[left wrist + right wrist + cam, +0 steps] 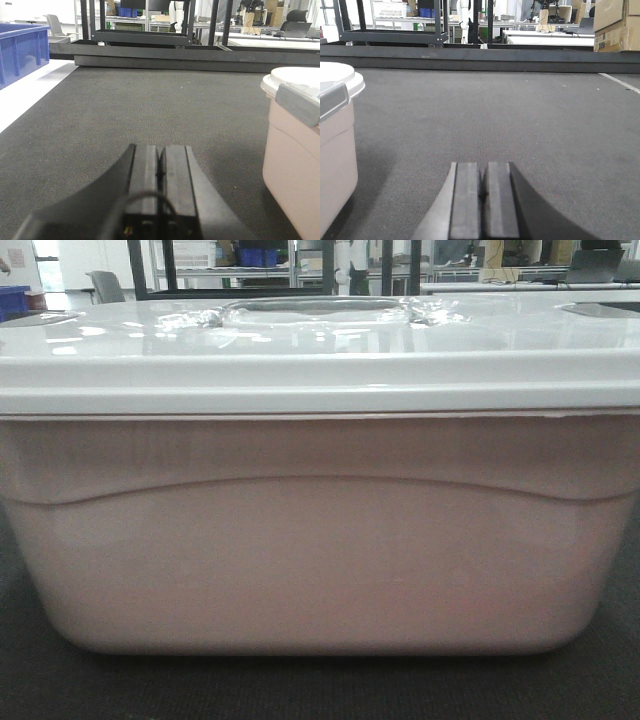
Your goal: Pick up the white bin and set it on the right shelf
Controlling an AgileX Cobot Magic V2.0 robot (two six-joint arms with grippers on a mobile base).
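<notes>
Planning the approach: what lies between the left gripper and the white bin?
Only bare dark carpet separates left gripper from white bin, in the left wrist view.

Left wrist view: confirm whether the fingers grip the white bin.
No: the left gripper has fingers shut on nothing, the white bin standing apart beside it.

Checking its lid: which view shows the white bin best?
Front-facing: the white bin fills it, lid on top. Left wrist shows only a corner at right; right wrist, a corner at left.
</notes>
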